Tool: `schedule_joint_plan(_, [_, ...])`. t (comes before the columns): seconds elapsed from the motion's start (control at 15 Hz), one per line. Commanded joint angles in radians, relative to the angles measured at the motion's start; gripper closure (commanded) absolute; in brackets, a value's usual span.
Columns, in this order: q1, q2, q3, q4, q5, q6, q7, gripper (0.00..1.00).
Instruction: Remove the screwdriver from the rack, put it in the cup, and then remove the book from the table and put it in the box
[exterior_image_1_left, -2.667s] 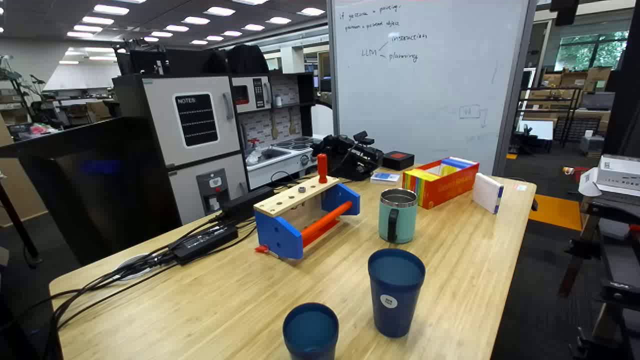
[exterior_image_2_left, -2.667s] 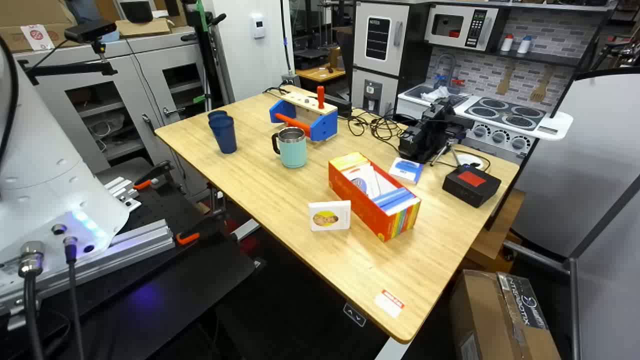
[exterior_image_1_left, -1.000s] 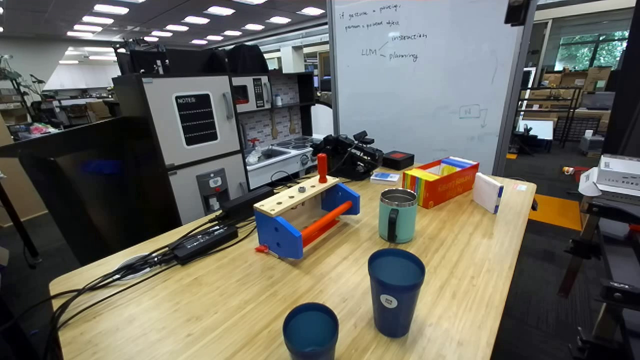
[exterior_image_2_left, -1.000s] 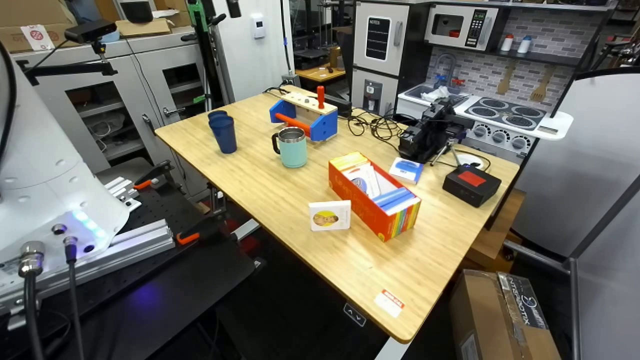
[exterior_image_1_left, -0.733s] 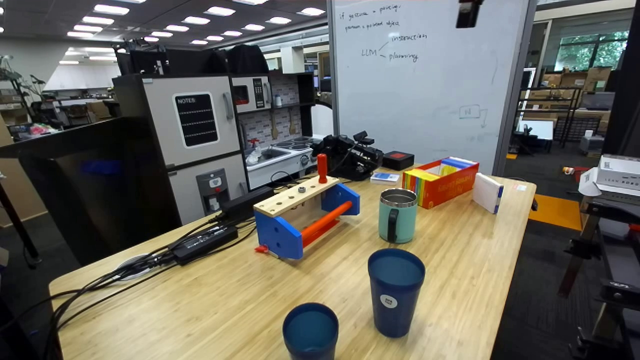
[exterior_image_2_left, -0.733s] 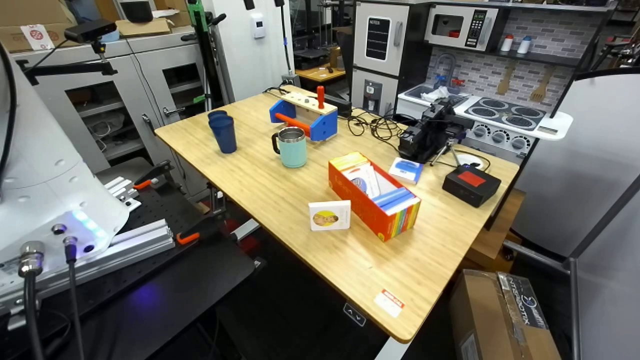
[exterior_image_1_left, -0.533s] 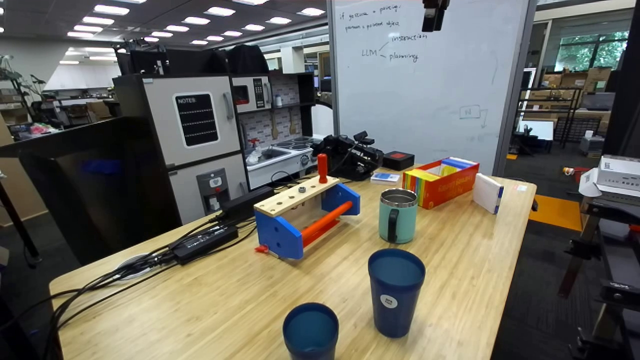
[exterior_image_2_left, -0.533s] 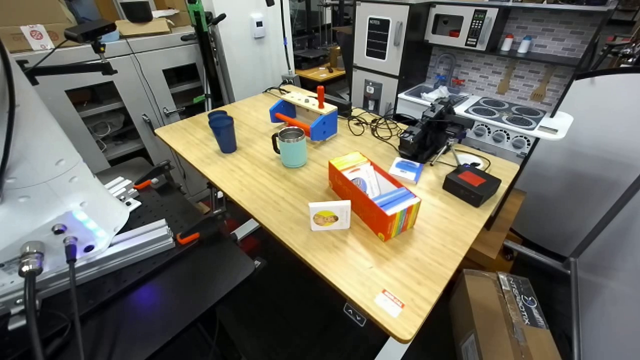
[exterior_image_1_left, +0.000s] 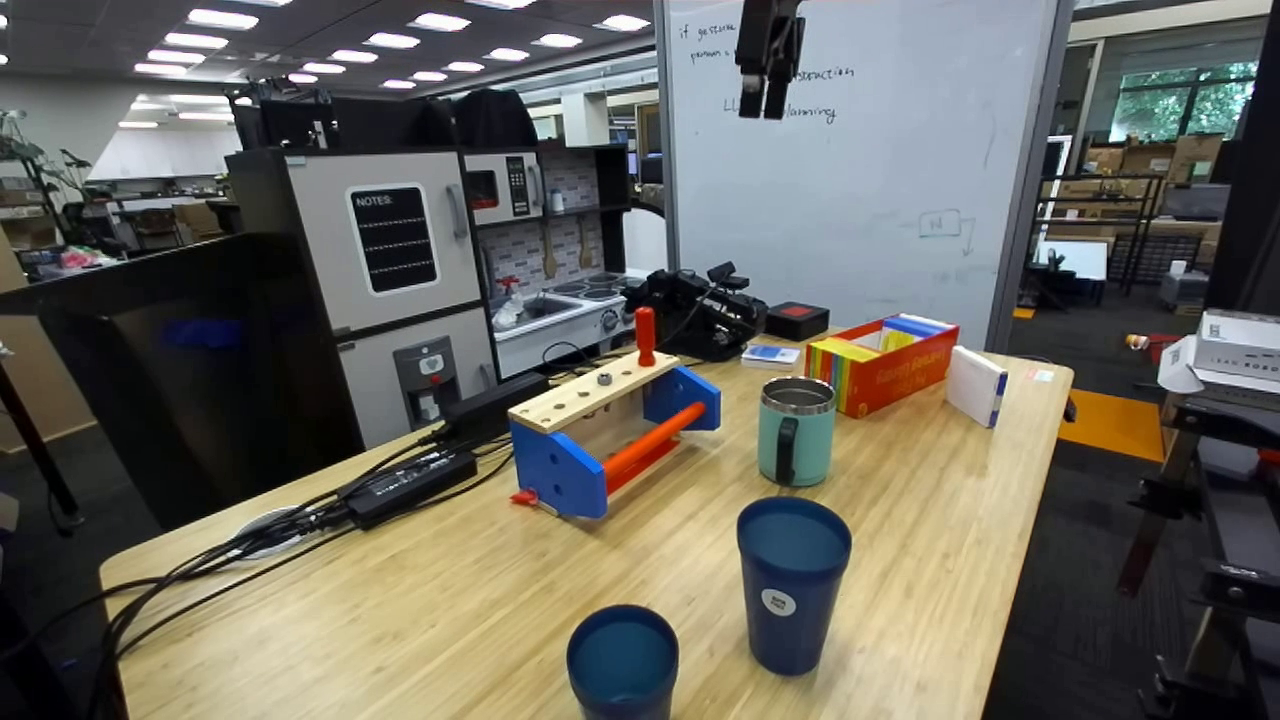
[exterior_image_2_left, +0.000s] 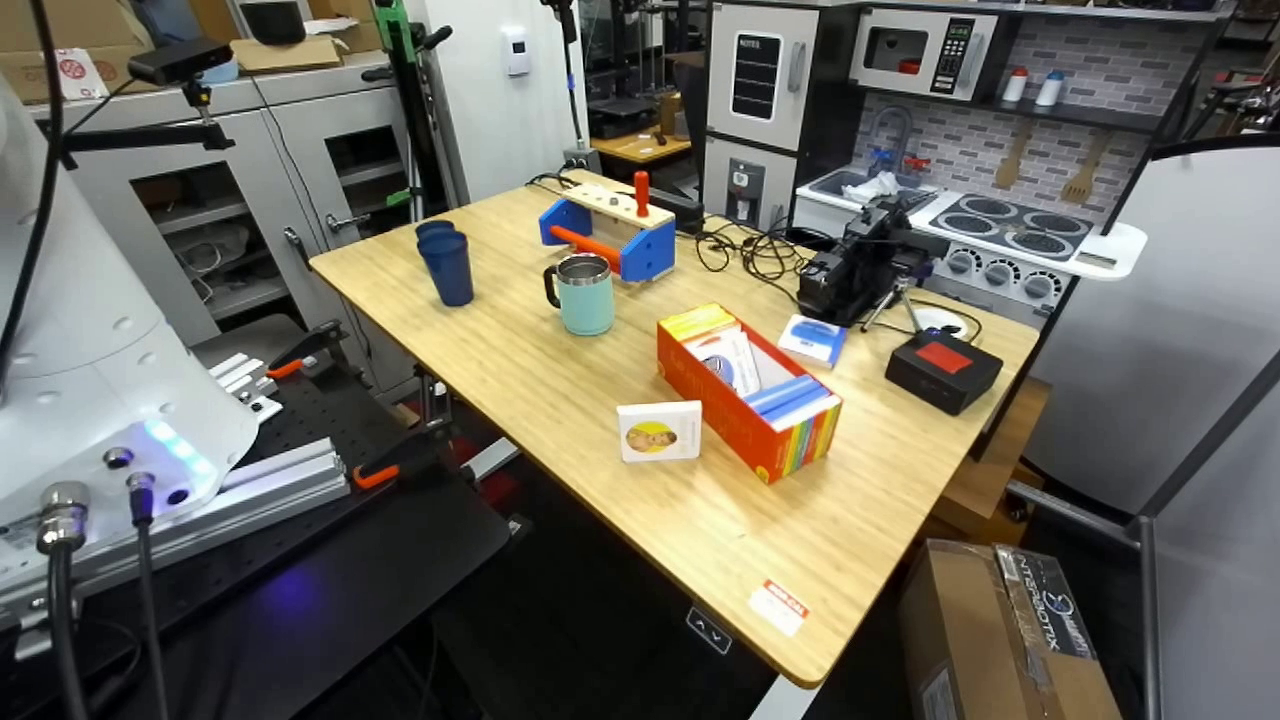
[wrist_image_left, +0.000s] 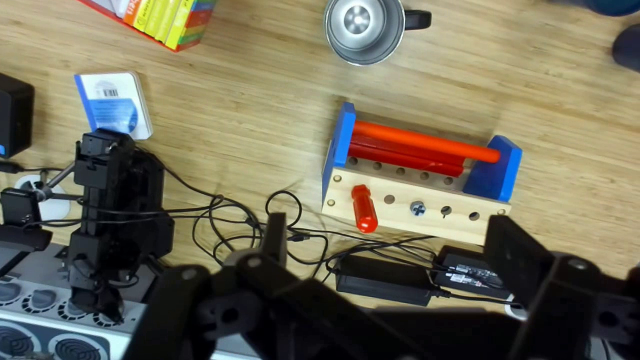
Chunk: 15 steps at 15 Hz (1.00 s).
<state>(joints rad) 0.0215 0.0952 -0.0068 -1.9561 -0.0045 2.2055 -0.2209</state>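
The red-handled screwdriver (exterior_image_1_left: 645, 337) stands upright in a hole of the rack (exterior_image_1_left: 556, 457), which has blue sides and a tan top. Both also show in the wrist view, with the screwdriver (wrist_image_left: 364, 210) near the rack's (wrist_image_left: 425, 212) left end. The teal cup (exterior_image_2_left: 586, 297) with a black handle stands beside the rack. The white book (exterior_image_2_left: 659, 432) stands upright beside the orange-red box (exterior_image_2_left: 720, 400), which holds several booklets. My gripper (exterior_image_1_left: 765, 110) is high above the table, empty. In the wrist view its fingers (wrist_image_left: 387, 220) are wide apart, with the screwdriver far below between them.
Two dark blue cups (exterior_image_1_left: 790, 590) stand on the table (exterior_image_1_left: 420, 620). Black cables and power adapters (wrist_image_left: 385, 280) lie behind the rack. A black device (exterior_image_2_left: 865, 260), a small blue-white booklet (exterior_image_2_left: 812, 340) and a black box (exterior_image_2_left: 942, 370) stand at the far side.
My gripper has come into view at the top of both exterior views and moved toward the rack, lower than before. The objects on the table have not moved.
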Motion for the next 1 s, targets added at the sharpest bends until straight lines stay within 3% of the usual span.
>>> schedule_joint_plan(0.0, [-0.009,0.003,0.009,0.002,-0.001,-0.003,0.001,0.00])
schedule_joint_plan(0.47, [-0.013,0.006,0.007,0.010,0.008,0.007,-0.019,0.00])
schedule_joint_plan(0.93, [-0.059,0.265,0.036,0.144,0.147,0.154,-0.126,0.00])
